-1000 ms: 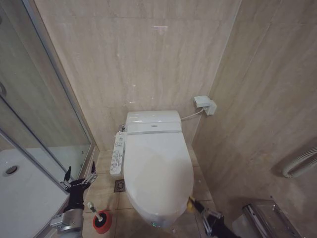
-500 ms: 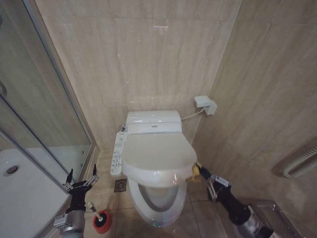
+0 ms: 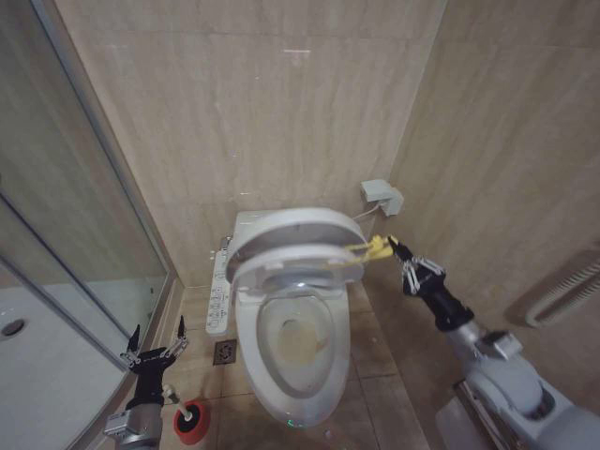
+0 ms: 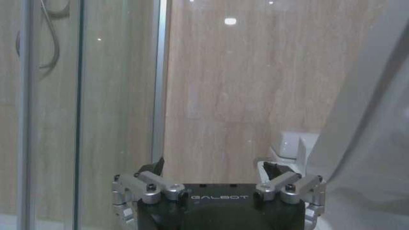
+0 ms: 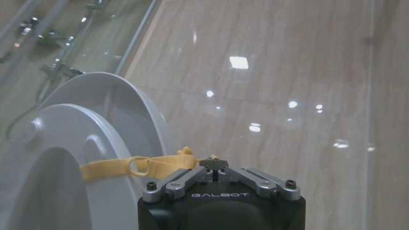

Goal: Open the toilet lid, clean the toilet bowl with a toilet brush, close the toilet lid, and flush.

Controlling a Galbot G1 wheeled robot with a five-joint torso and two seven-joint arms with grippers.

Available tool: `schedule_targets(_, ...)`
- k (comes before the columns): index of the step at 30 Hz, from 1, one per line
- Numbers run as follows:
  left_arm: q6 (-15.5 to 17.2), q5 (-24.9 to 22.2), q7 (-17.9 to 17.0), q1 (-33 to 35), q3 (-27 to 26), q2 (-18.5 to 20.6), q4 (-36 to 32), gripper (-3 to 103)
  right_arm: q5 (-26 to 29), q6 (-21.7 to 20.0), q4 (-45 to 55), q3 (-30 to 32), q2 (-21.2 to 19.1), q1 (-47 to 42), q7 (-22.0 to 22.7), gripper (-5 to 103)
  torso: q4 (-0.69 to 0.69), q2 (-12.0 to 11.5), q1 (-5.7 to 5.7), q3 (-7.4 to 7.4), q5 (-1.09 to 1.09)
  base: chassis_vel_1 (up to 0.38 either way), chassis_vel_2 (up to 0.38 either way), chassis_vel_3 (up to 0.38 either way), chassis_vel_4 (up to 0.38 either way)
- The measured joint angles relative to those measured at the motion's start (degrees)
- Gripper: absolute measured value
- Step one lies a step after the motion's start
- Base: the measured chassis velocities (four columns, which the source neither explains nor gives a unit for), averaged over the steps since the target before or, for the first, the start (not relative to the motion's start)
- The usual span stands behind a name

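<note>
White toilet lid (image 3: 291,234) raised above the toilet bowl (image 3: 292,342), the right gripper (image 3: 392,246) pinching its yellow strap (image 3: 367,250). Left gripper (image 3: 156,349) spread near the toilet brush (image 3: 173,396); scrubbing, closing, flushing remain.

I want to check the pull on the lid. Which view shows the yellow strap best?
The right wrist view: the yellow strap runs from the raised toilet lid to the shut right gripper. The head view shows it small beside the lid. The left wrist view shows the open left gripper instead.
</note>
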Motion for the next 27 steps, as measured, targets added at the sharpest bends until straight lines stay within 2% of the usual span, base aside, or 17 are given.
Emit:
schedule_targets(2,-0.03,0.07,-0.01,0.3,-0.14,-0.07,-0.09,100,1.27,-0.9,-2.8,-1.77,-0.23,5.09,0.0,0,0.27,-0.01,0.0,0.0,0.04,0.083,-0.001,-0.003,0.006)
schedule_targets(4,-0.05,0.1,-0.02,0.47,-0.23,-0.11,-0.11,100,1.75,-1.26,-3.89,-2.58,-0.13,7.07,0.1,0,0.31,-0.02,0.03,0.02,0.05,0.09,0.033,-0.007,0.059)
schedule_targets(5,-0.07,0.12,-0.02,0.51,-0.27,-0.13,-0.11,100,2.05,-1.68,-4.63,-3.26,0.1,8.43,0.36,0,0.31,-0.02,0.04,0.02,0.06,0.066,0.048,0.105,0.083)
schedule_targets(6,-0.08,0.13,-0.01,0.51,-0.27,-0.15,-0.12,100,2.26,-2.08,-4.78,-3.51,0.39,9.1,0.66,0,0.19,-0.02,0.05,0.02,0.05,-0.035,0.048,0.091,0.025)
schedule_targets(7,-0.09,0.13,-0.01,0.48,-0.3,-0.14,-0.12,100,2.45,-2.56,-4.64,-3.55,0.68,9.17,0.94,0,0.14,-0.02,0.06,0.02,0.04,-0.089,0.018,0.091,0.025)
schedule_targets(9,-0.09,0.13,-0.01,0.38,-0.29,-0.14,-0.11,100,2.74,-2.93,-4.24,-3.49,0.86,8.87,1.12,0,0.11,-0.02,0.06,0.03,0.0,-0.089,0.002,0.064,0.0)
schedule_targets(11,-0.1,0.12,-0.01,0.06,-0.28,-0.11,0.2,100,4.05,-3.64,-3.22,-3.08,1.11,7.58,1.47,0,0.11,-0.03,0.07,0.03,0.08,0.0,0.0,0.0,0.0)
schedule_targets(12,-0.11,0.57,-0.02,-0.4,0.39,-0.51,0.76,100,7.17,-5.32,-3.14,-3.1,1.96,8.13,2.69,0,0.12,-0.02,0.03,0.01,0.05,0.0,0.0,0.0,0.0)
schedule_targets(13,-0.11,0.57,-0.02,-0.4,0.39,-0.51,0.76,100,7.17,-5.32,-3.14,-3.1,1.96,8.13,2.69,0,0.12,-0.02,0.03,0.01,0.05,0.0,0.0,0.0,0.0)
schedule_targets(20,-0.06,2.12,-0.02,-0.42,1.34,-1.28,1.3,100,12.5,-9.49,-7.6,-4.62,4.95,15.64,6.58,0,0.19,-0.02,0.02,0.01,0.04,0.002,-0.003,-0.002,0.007)
schedule_targets(27,-0.06,2.16,-0.04,0.16,0.66,-0.94,1.18,100,17.13,-11.99,-11.42,-5.09,6.63,19.84,6.6,0,0.17,-0.02,0.02,0.01,0.03,0.0,0.0,0.0,0.0)
